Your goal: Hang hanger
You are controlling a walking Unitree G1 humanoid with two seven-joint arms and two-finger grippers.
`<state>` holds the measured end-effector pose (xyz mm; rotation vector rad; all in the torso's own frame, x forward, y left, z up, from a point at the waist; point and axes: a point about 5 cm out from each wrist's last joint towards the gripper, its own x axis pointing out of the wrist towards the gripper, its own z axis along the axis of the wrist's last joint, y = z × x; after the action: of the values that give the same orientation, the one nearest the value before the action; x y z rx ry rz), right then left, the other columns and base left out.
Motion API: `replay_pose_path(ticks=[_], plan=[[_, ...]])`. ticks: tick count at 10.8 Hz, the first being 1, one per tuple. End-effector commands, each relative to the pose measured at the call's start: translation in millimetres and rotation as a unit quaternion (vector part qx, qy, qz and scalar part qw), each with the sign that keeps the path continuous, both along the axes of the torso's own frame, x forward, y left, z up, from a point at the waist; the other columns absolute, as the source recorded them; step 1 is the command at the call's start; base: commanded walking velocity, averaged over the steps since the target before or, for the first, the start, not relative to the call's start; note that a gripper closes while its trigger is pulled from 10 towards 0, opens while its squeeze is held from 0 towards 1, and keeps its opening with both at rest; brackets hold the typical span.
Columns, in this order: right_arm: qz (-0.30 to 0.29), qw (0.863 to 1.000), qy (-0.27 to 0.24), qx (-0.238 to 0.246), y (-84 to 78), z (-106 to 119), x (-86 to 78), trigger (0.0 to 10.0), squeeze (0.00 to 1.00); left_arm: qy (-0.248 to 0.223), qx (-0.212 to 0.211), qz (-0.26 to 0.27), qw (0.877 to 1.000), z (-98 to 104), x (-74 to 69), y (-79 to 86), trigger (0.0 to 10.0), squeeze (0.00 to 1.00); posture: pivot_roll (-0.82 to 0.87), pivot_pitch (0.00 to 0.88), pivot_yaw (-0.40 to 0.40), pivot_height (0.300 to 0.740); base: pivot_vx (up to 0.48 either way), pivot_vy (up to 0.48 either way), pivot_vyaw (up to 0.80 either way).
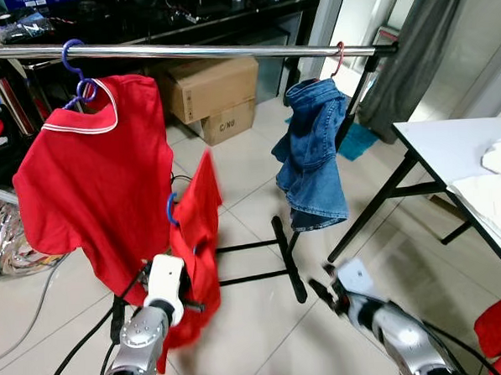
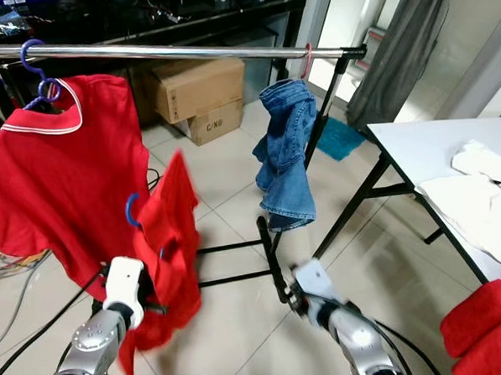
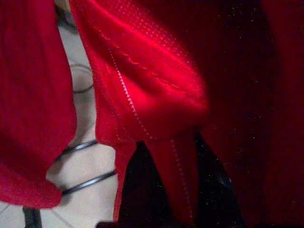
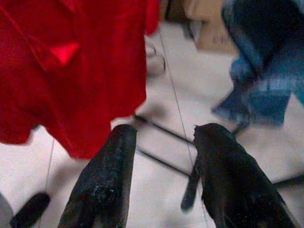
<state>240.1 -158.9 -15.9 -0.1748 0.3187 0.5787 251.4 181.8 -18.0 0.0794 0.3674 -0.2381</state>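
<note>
Two garments already hang on the rail (image 1: pixel 226 50); your third, a red shirt (image 1: pixel 194 241) on a blue hanger (image 1: pixel 171 210), sits low in the left gripper (image 1: pixel 188 279), clamped on cloth. Soft and floppy, it will likely swing, so grip the stiff hanger. Right gripper (image 4: pixel 161 142) is spread, empty. A box (image 1: pixel 226 121) reads "C/NO"

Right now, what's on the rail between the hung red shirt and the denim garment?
Bare rail in the head views. The left gripper holds a red garment on a blue hanger below it.
</note>
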Motion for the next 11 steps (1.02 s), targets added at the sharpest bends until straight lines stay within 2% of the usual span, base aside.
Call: replay_pose_path(ticks=[1,4,6,8,11], plan=[[0.001,1.0,-0.009,0.006,-3.0,3.2,0.5,10.0,0.0,-0.022,-0.012,-0.005,1.0,5.0,2.3,-4.3,10.0,0.0,0.14,0.0,-0.123,0.74,0.0,0.0,0.0],[0.04,0.999,-0.026,0.01,3.9,9.7,1.6,10.0,0.0,-0.076,-0.039,0.043,0.995,14.2,-0.8,-8.7,10.0,0.0,0.15,0.0,-0.133,0.74,0.0,0.0,0.0],[0.1,0.994,-0.044,0.005,13.2,17.7,2.5,10.0,0.0,-0.105,-0.053,0.086,0.989,21.1,-4.4,-8.0,10.0,0.0,0.17,0.0,-0.143,0.74,0.0,0.0,0.0],[0.113,0.992,-0.062,0.012,18.3,27.7,10.1,10.0,0.0,-0.116,-0.061,0.083,0.988,27.9,-3.2,-11.0,10.0,0.0,0.19,0.0,-0.154,0.74,0.0,0.0,0.0],[0.117,0.991,-0.062,0.015,20.2,29.6,10.6,10.0,0.0,-0.124,-0.059,0.083,0.987,35.6,1.3,-12.9,10.0,0.0,0.18,0.0,-0.15,0.74,0.0,0.0,0.0]])
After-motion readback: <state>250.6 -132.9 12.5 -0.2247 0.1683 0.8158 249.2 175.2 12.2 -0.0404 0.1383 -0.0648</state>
